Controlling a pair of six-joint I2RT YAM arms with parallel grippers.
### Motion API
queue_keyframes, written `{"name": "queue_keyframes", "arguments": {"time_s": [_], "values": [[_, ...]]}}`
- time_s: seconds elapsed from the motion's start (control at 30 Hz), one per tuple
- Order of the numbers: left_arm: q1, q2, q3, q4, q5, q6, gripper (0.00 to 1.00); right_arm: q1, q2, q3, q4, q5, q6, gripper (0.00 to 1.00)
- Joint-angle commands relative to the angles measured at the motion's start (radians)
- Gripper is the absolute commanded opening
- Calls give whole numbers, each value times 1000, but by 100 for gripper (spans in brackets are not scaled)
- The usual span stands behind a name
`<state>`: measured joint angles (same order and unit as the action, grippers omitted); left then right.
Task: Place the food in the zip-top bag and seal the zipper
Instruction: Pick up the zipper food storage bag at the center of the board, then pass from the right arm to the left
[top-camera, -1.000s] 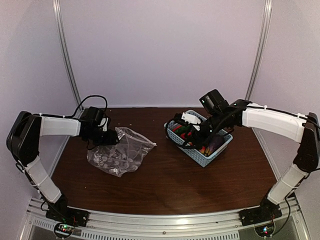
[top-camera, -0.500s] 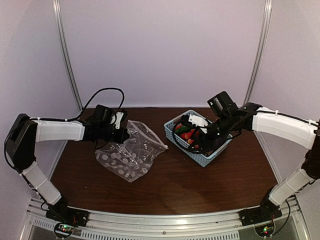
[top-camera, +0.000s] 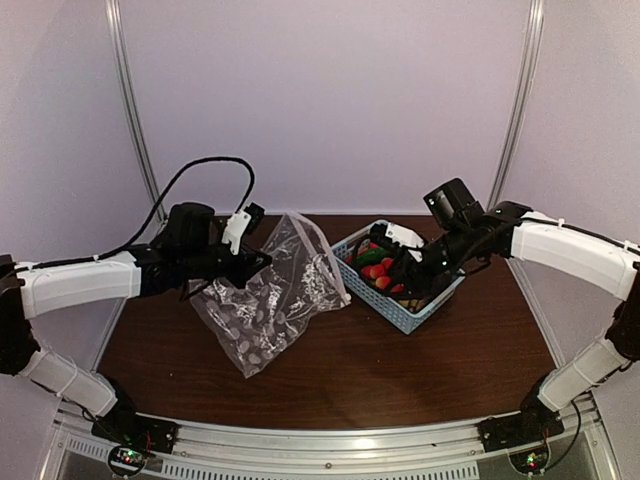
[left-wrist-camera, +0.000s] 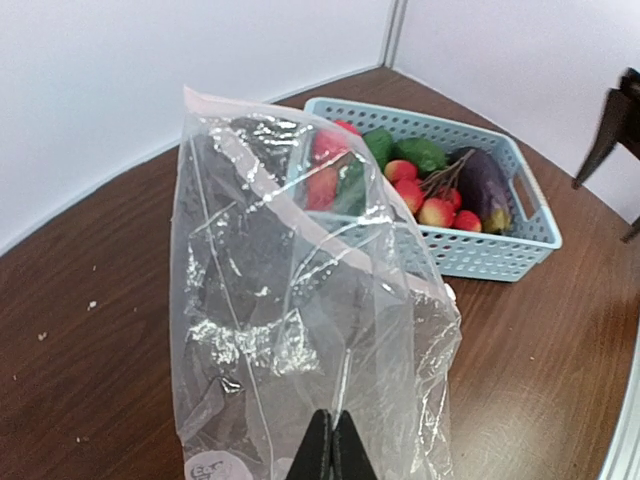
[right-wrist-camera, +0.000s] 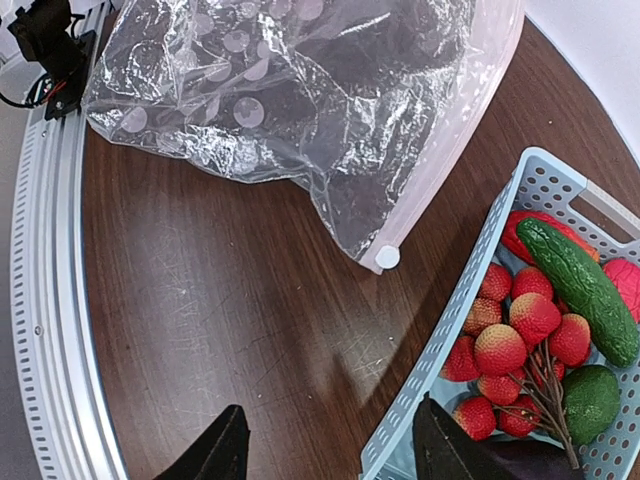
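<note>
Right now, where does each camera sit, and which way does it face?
Top external: above and behind the arms, facing down on the table toward the back wall; left arm and right arm both show.
Left wrist: on the left arm, facing along its shut jaws at the zip-top bag they pinch, light blue basket beyond.
Right wrist: over the table, facing down; open jaws at the bottom edge, basket corner with red toy fruit and cucumber.
Shared: all three views show bag and basket.
</note>
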<state>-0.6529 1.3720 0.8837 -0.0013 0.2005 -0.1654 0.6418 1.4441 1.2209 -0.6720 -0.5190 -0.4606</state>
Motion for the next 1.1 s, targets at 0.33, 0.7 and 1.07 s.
{"name": "queue_keyframes", "arguments": {"time_s": [0.33, 0.7, 1.07], "values": [[-61, -232, -28, -12, 140, 242, 0, -153, 5, 113, 71, -171, 202, 57], [-68, -312, -143, 94, 196, 304, 0, -153, 139, 167, 101, -359, 309, 59], [-68, -299, -159, 148, 203, 278, 0, -119, 309, 221, 166, -589, 410, 63]]}}
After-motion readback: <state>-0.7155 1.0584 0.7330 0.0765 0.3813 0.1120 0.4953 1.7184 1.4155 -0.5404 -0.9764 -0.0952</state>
